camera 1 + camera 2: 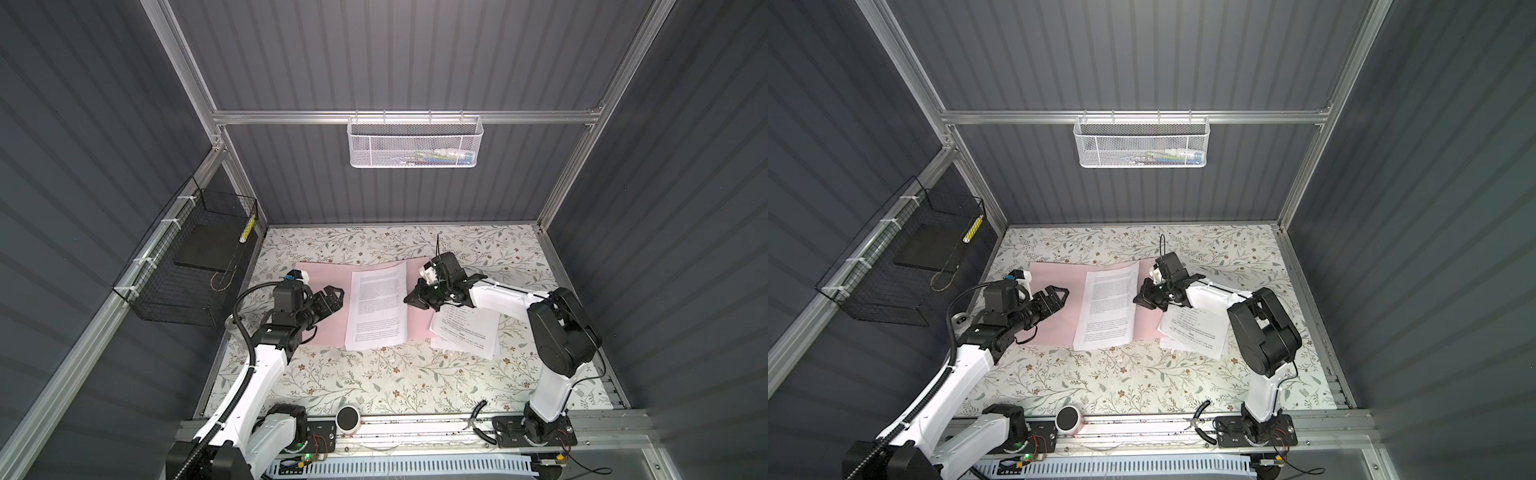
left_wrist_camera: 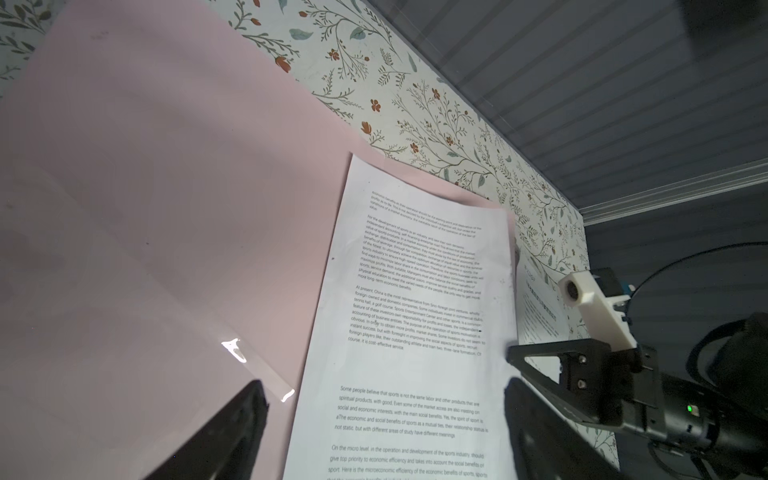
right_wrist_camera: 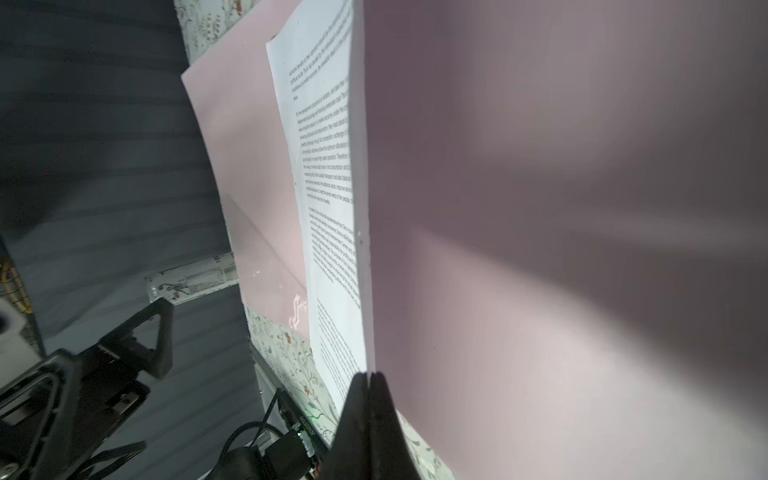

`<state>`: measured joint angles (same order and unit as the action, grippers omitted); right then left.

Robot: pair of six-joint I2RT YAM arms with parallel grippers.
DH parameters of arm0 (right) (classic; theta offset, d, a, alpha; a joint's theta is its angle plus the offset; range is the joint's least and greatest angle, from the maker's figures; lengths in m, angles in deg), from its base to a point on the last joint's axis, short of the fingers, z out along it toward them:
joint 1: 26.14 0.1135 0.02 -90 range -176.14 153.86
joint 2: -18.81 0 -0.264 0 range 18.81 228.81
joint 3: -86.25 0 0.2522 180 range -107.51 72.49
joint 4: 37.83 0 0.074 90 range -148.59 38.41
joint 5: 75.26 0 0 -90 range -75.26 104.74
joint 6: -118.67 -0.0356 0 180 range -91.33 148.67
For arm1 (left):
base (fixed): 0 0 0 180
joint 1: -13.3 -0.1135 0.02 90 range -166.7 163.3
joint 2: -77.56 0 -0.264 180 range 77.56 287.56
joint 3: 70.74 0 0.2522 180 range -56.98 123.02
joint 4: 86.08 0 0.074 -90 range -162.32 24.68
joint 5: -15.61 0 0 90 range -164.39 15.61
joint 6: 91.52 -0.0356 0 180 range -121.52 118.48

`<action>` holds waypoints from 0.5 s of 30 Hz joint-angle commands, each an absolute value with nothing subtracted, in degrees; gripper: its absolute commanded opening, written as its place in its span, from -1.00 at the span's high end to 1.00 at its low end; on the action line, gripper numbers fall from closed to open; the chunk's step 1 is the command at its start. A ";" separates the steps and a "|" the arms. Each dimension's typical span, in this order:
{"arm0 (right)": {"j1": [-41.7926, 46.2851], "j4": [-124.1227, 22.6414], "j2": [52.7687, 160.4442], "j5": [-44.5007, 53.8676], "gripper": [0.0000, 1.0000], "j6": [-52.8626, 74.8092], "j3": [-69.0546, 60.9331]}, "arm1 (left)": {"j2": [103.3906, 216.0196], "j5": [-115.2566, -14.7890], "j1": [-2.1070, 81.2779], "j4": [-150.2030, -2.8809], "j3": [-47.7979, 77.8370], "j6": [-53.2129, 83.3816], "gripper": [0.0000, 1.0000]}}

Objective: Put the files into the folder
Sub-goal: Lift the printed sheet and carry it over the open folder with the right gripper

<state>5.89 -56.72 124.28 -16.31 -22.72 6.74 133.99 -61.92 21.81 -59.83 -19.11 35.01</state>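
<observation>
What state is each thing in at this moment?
pink folder: open, right cover raised.
printed sheet: lying inside the folder.
loose sheets: outside it, on the table.
left gripper: open, empty.
right gripper: shut on the printed sheet's right edge.

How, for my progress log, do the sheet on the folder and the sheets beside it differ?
The sheet lies on the open pink folder; the loose sheets lie on the floral table. The sheet sits square to the folder; the loose sheets are skewed, overlapping. All are white with black print.
</observation>
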 commanded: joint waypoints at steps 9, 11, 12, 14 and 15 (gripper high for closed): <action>6.18 -53.11 127.01 -12.42 0.41 -19.61 9.65 | 133.91 -60.24 21.47 -59.91 -20.67 34.16 -0.79; 6.12 -52.68 127.24 -11.91 0.39 -19.55 10.28 | 133.80 -60.22 21.47 -60.02 -20.89 34.17 -0.79; 6.20 -52.42 127.35 -11.81 0.39 -19.58 10.57 | 133.89 -60.21 21.46 -60.11 -20.94 34.25 -0.79; 6.06 -52.30 127.61 -11.65 0.38 -19.49 11.02 | 134.11 -60.29 21.47 -60.22 -21.11 34.25 -0.79; 6.05 -51.97 127.72 -11.70 0.38 -19.58 11.35 | 134.24 -60.36 21.47 -60.30 -21.19 34.33 -0.79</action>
